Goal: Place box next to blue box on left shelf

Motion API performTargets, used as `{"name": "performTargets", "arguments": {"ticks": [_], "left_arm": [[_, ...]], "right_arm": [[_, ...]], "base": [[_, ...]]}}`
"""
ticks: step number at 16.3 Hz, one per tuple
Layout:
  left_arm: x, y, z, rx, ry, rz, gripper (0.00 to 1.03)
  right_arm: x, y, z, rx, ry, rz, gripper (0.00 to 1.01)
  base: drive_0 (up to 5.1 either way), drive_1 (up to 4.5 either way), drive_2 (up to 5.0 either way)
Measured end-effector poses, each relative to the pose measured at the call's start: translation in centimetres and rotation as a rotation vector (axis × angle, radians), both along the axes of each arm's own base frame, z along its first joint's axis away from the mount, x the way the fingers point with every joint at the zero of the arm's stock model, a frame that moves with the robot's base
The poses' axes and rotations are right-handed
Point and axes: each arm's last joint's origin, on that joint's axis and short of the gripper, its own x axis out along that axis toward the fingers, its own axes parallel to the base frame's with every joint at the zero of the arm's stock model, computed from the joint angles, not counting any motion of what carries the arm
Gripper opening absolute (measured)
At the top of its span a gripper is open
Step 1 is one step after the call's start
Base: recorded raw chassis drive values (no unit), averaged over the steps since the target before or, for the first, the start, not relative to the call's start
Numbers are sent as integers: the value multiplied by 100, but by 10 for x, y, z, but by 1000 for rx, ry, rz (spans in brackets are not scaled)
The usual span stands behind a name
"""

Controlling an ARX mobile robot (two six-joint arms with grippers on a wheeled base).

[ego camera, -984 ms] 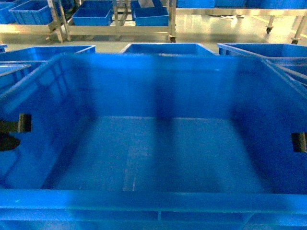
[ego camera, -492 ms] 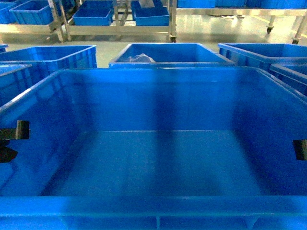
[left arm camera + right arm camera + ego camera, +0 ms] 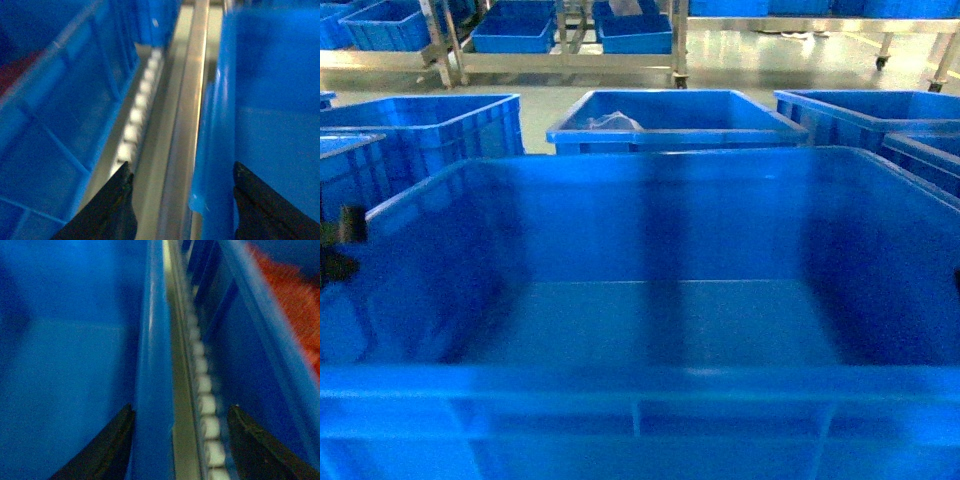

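The box (image 3: 650,220), a big open-top blue crate, fills the head view and is empty. Its left wall (image 3: 212,150) runs between the two black fingers of my left gripper (image 3: 181,167), which stands open astride it with a gap on the outer side only. In the head view only a dark bit of that left gripper (image 3: 342,235) shows at the left edge. My right gripper (image 3: 181,407) is open too, astride the box's right wall (image 3: 152,390). Close on the left stands another blue box (image 3: 60,100); its head-view side is (image 3: 430,125).
A metal rail (image 3: 192,100) and white rollers (image 3: 137,110) run between the box and the left crate. Rollers (image 3: 202,390) also lie on the right, beside a blue crate (image 3: 250,355) holding something red. More blue crates (image 3: 670,110) and shelving (image 3: 560,40) stand ahead.
The box's far rim has dropped lower in the head view and the crates behind show more. The left gripper has slid towards the left edge; the right one has almost left the view.
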Motion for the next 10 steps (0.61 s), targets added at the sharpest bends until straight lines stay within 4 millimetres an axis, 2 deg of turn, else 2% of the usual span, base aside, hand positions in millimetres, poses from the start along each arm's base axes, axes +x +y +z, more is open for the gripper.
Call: {"name": "performTargets", "arguments": {"ticks": [1, 2, 3, 4, 7, 9, 10], "left_arm": [[-1, 2, 14, -4, -103, 20, 66], [-3, 3, 32, -13, -215, 38, 79], [-6, 1, 41, -16, -267, 32, 94], [-7, 0, 42, -11, -267, 32, 100], [-11, -1, 42, 3, -267, 42, 98], [-14, 1, 44, 6, -277, 56, 98], [-36, 12, 22, -43, -490, -185, 66]], "right_arm": [[-2, 1, 18, 16, -139, 1, 65], [-7, 3, 46, 31, -335, -14, 80], [-10, 5, 59, 52, -407, -5, 93], [-11, 6, 59, 48, -396, 0, 100], [-16, 4, 48, 14, -371, -24, 98], [-19, 2, 48, -1, -384, -37, 98], [-43, -20, 27, 121, -557, 106, 62]], "base": [[0, 0, 0], [0, 0, 0], [0, 0, 0], [0, 0, 0], [0, 0, 0], [0, 0, 0], [0, 0, 0]]}}
